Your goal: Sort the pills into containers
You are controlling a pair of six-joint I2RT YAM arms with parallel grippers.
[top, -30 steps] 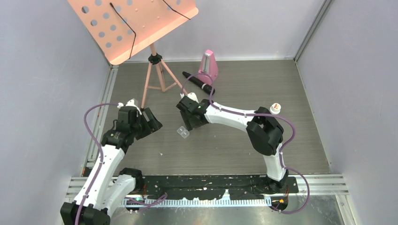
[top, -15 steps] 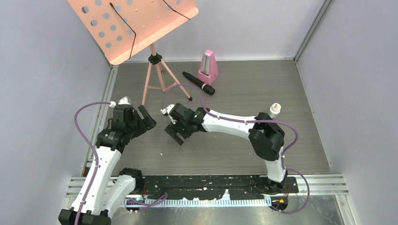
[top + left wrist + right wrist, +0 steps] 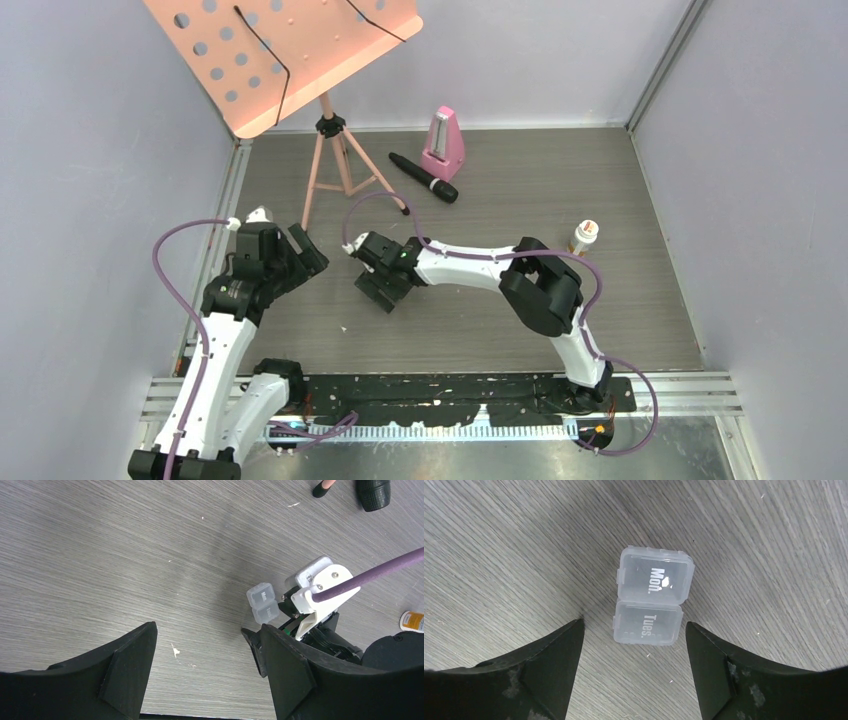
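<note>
Two joined clear compartments make up the pill box (image 3: 651, 602), marked Mon. and Tues., lying flat on the grey surface (image 3: 774, 540) with both lids apparently shut; no pills can be made out in or around it. Directly above the box hangs the right claw (image 3: 634, 626), its fingers spread wide to either side of the Tues. end, touching nothing. Judging by that, the step is taking hold of the box: the claw should now close, centred so both fingers meet the side walls together, since the light plastic would likely skid or twist under a one-sided push. Left of the box the left claw (image 3: 205, 630) hovers, also spread and empty. Well to the right of the box stands the small bottle (image 3: 585, 237)
</note>
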